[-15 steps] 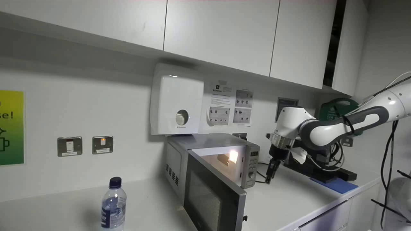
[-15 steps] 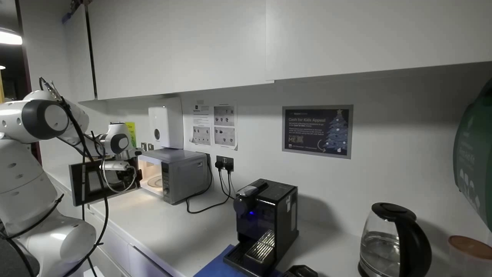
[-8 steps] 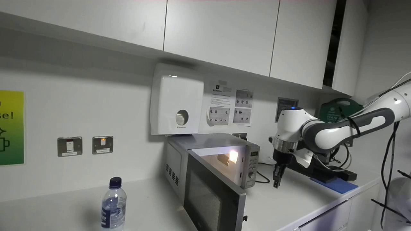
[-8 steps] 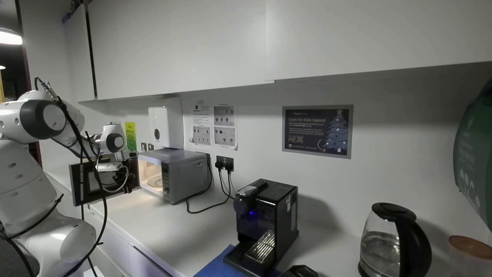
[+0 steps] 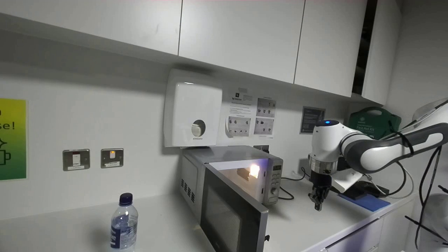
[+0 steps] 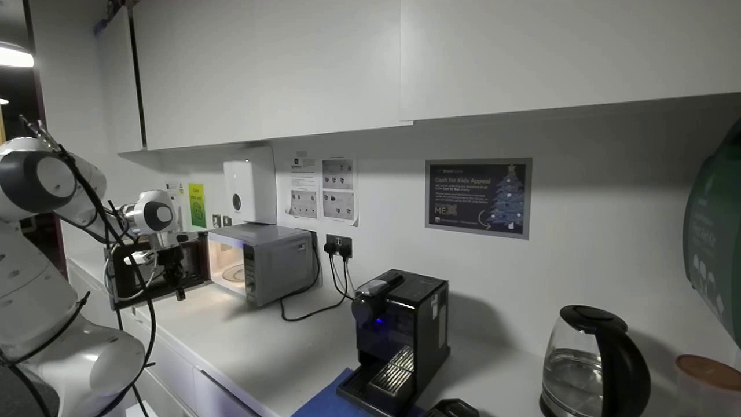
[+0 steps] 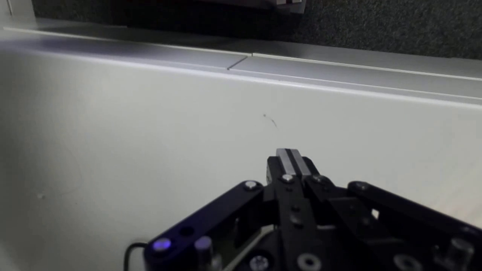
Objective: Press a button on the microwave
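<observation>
The silver-grey microwave (image 5: pixel 224 153) stands on the counter against the wall, its dark glass door (image 5: pixel 231 213) swung wide and its inside lit. Its button panel (image 5: pixel 274 180), with a small display, several buttons and a round knob, faces outward in both exterior views; the microwave (image 6: pixel 283 266) is out of the wrist view. My gripper (image 5: pixel 317 207) points down above the counter, apart from the panel and to its right in that view. In the wrist view the two fingers of my gripper (image 7: pixel 289 152) meet, shut with nothing between them, over bare white counter.
A water bottle (image 5: pixel 124 227) stands left of the microwave. A black coffee machine (image 6: pixel 402 330) on a blue mat (image 6: pixel 327 399) and a glass kettle (image 6: pixel 590 359) share the counter. Power cables (image 6: pixel 301 315) lie behind the microwave. Cabinets (image 5: pixel 238 38) hang overhead. The counter's edge (image 7: pixel 263 81) crosses the wrist view.
My arm has drawn back from the microwave panel, moving right and slightly down in an exterior view, and the wrist has turned. The microwave and its door have not moved.
</observation>
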